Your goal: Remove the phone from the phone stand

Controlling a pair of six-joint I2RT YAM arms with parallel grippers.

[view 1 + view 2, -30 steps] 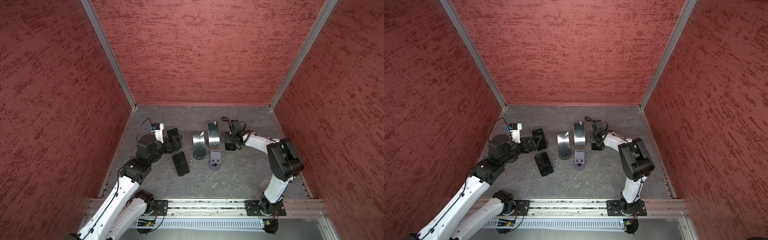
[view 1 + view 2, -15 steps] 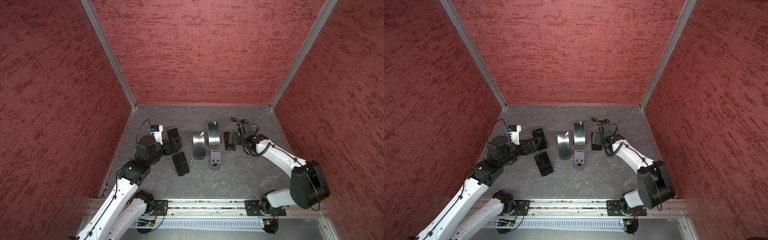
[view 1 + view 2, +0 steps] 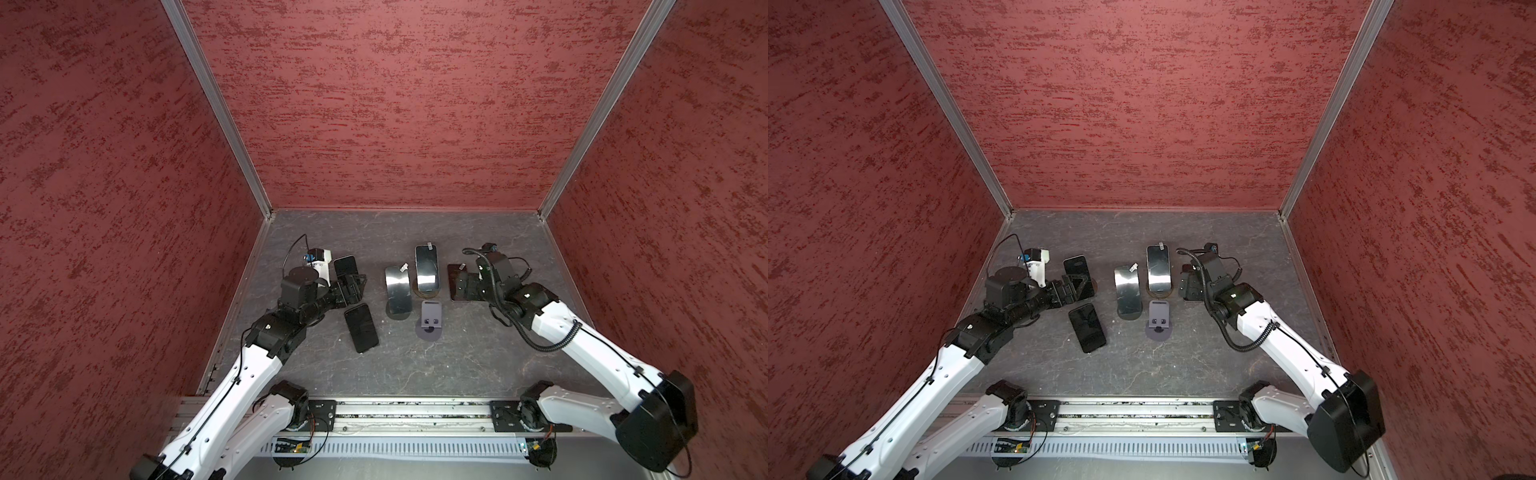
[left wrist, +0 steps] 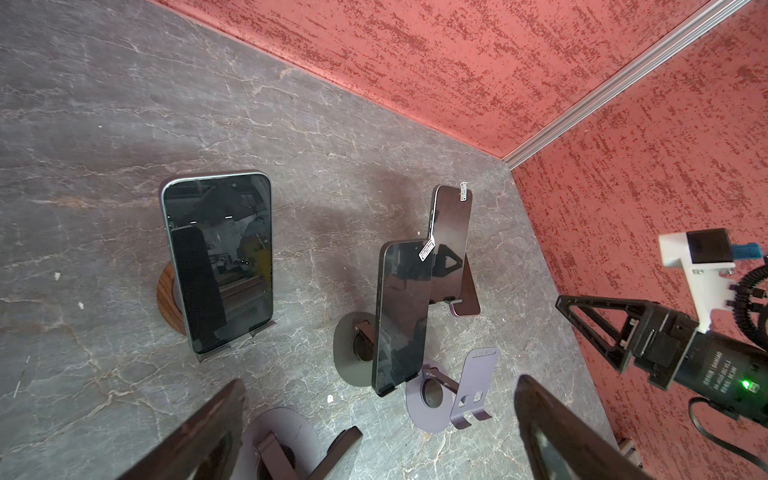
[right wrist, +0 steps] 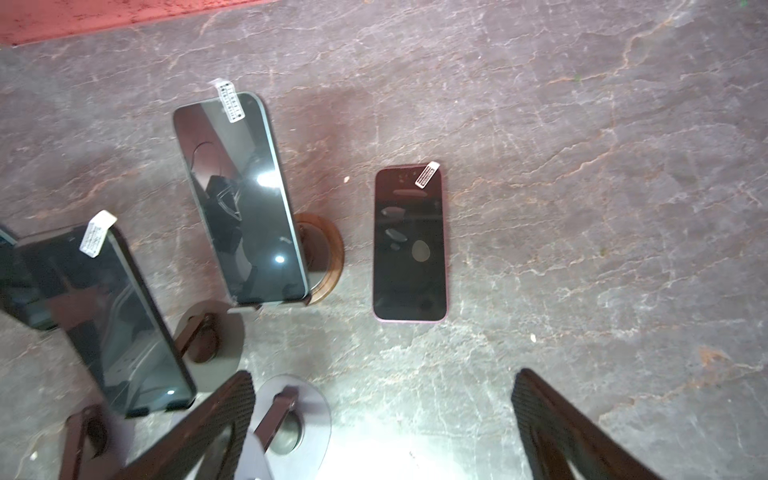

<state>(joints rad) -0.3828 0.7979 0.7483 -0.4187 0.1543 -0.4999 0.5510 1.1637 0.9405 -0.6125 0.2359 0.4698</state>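
- We see the pink-edged phone (image 5: 409, 245) flat on the table (image 5: 582, 208), just ahead of the right gripper (image 5: 384, 376), whose jaws are wide and empty.
- The left gripper (image 4: 380, 382) gapes empty too.
- A wood-based stand (image 5: 326, 257) sits just beside the phone, with bare table on its other side.

**A:** Surface?
**B:** One grey marbled tabletop (image 3: 457, 365).
**A:** Lying flat on it?
**B:** A pink-edged phone (image 5: 409, 245) with a white tag, right, screen up.
**A:** Standing on it?
**B:** An empty grey-purple folding stand (image 3: 430, 322), centre near. A grey disc-base stand (image 4: 347, 349) just left of that. A brown round-base stand (image 5: 328, 257) farther back. A wood-disc stand (image 4: 166, 297), far left.
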